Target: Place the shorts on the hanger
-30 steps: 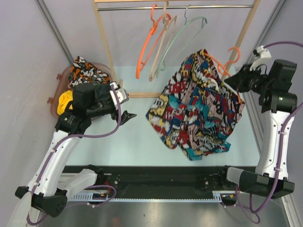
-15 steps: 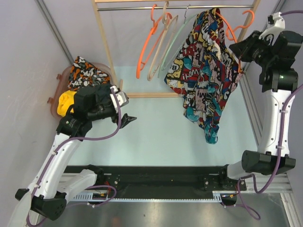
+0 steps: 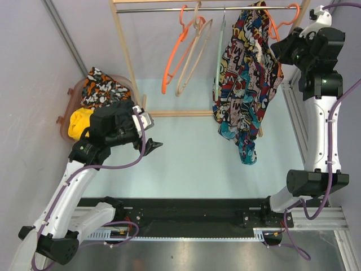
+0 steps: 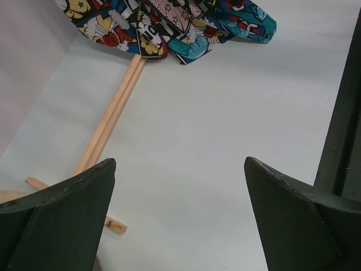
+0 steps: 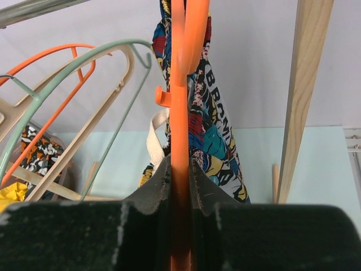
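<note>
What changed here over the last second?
The right gripper, shut on the orange hanger, swung it and the comic-print shorts up off the table to the rail, where the shorts now dangle. The open left gripper and the basket of clothes stayed put.

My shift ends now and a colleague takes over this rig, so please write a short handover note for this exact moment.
The left hand is open and empty, above the pale table.
The right hand is shut on the thin orange rod hanger, held up near the metal rail.
The comic-print cloth shorts hang draped on that hanger.
Done: shorts on hanger.
Left: I cannot tell if the hook sits over the rail; check this before opening the right hand.
</note>
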